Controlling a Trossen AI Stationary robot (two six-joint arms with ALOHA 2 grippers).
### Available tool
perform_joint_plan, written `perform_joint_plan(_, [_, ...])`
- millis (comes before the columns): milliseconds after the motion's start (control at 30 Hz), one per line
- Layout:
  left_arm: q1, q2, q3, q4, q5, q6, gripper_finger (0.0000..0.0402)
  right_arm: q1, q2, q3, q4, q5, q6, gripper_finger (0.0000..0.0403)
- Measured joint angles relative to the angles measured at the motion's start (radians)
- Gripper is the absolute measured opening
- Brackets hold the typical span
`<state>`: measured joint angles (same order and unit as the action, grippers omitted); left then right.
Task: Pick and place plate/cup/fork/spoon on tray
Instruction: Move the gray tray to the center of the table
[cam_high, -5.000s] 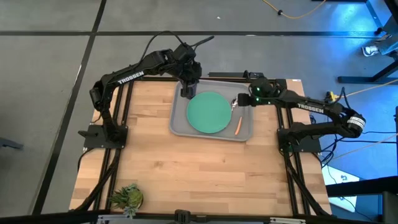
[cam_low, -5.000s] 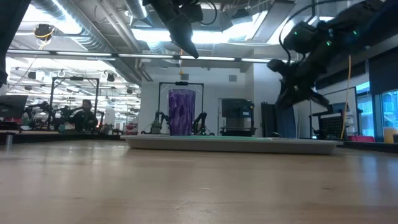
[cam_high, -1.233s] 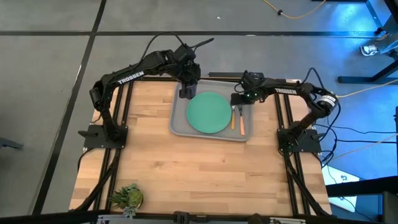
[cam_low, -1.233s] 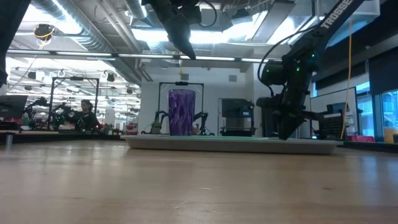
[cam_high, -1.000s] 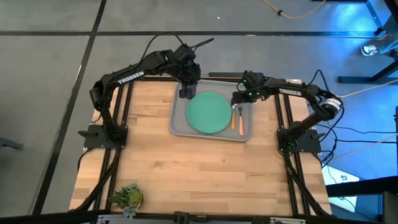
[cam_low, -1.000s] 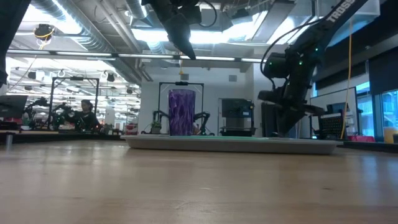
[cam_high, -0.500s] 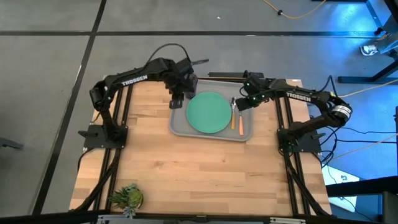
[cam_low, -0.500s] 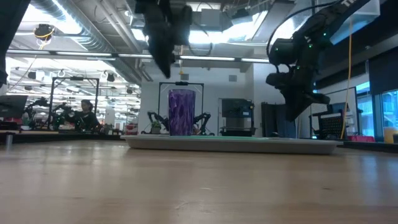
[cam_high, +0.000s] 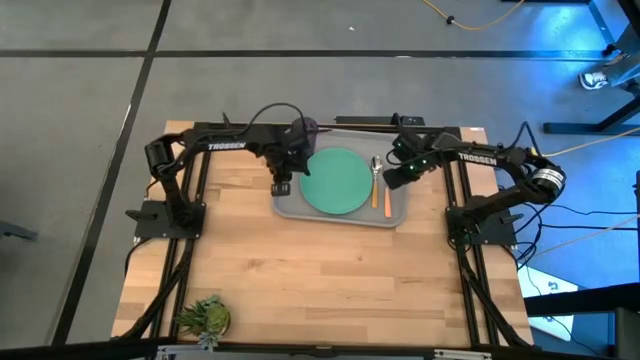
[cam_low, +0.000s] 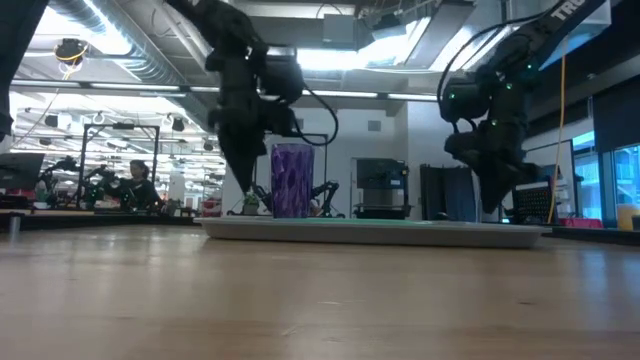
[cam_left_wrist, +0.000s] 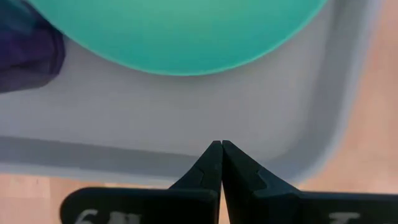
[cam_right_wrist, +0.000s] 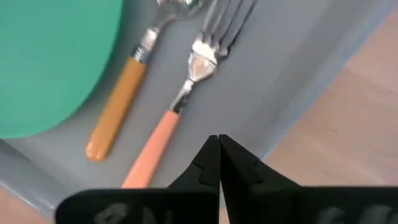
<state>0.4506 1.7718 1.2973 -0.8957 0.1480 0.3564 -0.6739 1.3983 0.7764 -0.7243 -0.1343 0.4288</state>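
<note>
The grey tray (cam_high: 340, 214) sits on the far half of the wooden table (cam_high: 320, 280), and all four pieces of tableware lie inside it. The mint-green plate (cam_high: 336, 181) fills the tray's middle; the purple cup (cam_low: 292, 181) stands upright in the far left corner, just beside the plate's edge. Along the tray's right side the spoon (cam_right_wrist: 124, 99) and the fork (cam_right_wrist: 177, 106) lie flat and side by side, the spoon nearer the plate, the fork nearer the rim, heads pointing the same way and handles apart from each other. The left claw (cam_high: 281, 185) hangs over the tray's left rim, close to the cup, with its two fingers pressed together and nothing between them, as its wrist view shows. The right claw (cam_high: 393, 178) hovers just above the tray's right edge beside the fork, its fingers likewise closed tip to tip and empty. A small green plant (cam_high: 205, 317) sits at the table's near left corner, well apart from everything else.
</note>
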Motion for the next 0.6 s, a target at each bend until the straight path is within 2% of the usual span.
perform_joint_plan(233, [-0.021, 0.000, -0.092, 0.150, -0.044, -0.018, 0.0000, 0.014, 0.000, -0.064, 0.050, 0.000, 0.006, 0.0003])
perform_joint_plan(333, [-0.030, 0.000, -0.128, 0.193, -0.092, -0.036, 0.0000, 0.032, 0.000, -0.088, 0.109, -0.010, 0.007, 0.0003])
perform_joint_plan(600, [-0.035, 0.000, -0.202, 0.326, -0.149, -0.044, 0.0000, 0.052, 0.000, -0.095, 0.151, 0.009, -0.002, 0.0002])
